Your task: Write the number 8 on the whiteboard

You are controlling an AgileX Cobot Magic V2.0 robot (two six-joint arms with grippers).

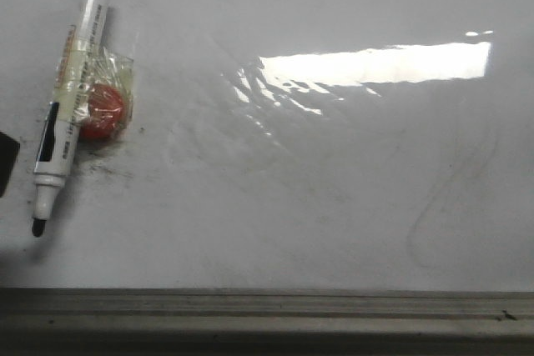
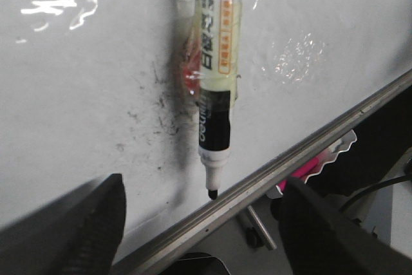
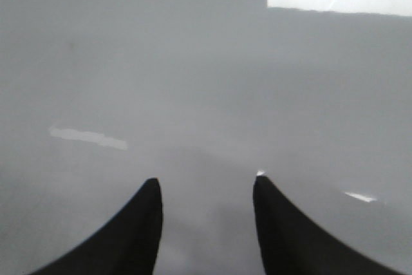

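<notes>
Hovering over the whiteboard (image 2: 77, 82), the left gripper (image 2: 203, 223) is standing wide open and holding nothing, the marker (image 2: 214, 82) lying between its fingers, tip toward the grey ledge (image 1: 267, 306). In the front view the marker's long axis is running from 1 o'clock down to 7. Room is lying open toward 3 o'clock. No number 8 is showing yet. The right gripper (image 3: 206, 201) is hanging parted and empty, seemingly farther off.

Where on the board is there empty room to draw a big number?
The whiteboard is bare across its middle and right, between the glare patch and the metal ledge. The left is crowded: the marker and a taped red magnet lie there among ink specks.
</notes>
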